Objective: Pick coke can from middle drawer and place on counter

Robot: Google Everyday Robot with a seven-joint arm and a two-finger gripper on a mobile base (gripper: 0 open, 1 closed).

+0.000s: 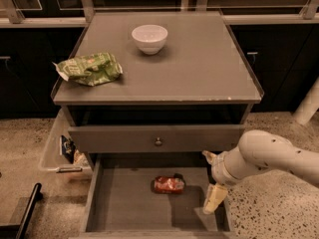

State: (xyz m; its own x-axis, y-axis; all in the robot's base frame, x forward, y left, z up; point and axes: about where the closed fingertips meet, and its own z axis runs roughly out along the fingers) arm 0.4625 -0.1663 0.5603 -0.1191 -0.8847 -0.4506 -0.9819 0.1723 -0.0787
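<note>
Where the middle drawer (124, 208) stands pulled out beneath the counter (199, 78), the camera view shows the coke can (168, 184) lying on its side on the drawer floor, near the middle, towards the back. The gripper (208, 181) hangs over the drawer's right part, just right of the can and not touching it. Its jaws stand apart, one pale finger (215, 199) pointing down and the other up by the knobbed drawer (124, 139) above. The white arm (274, 156) enters from the right. On the counter sit a white bowl (149, 38) and a green snack bag (89, 68), well apart.
</note>
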